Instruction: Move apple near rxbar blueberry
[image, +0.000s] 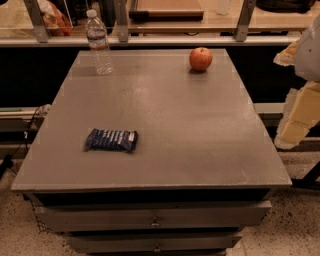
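The apple (200, 59) is round and red-orange and stands on the grey table top (190, 130) at the far right. The rxbar blueberry (111, 140), a flat dark blue wrapper with white lettering, lies at the near left of the table. The two are far apart, on a diagonal across the table. My gripper (296, 119) shows as pale cream parts of the arm at the right edge of the view, beyond the table's right side and lower than the apple. It holds nothing that I can see.
A clear plastic water bottle (98, 42) stands upright at the far left corner of the table. Drawers (155, 216) sit under the table's front edge. A shelf with metal posts (165, 22) runs behind the table.
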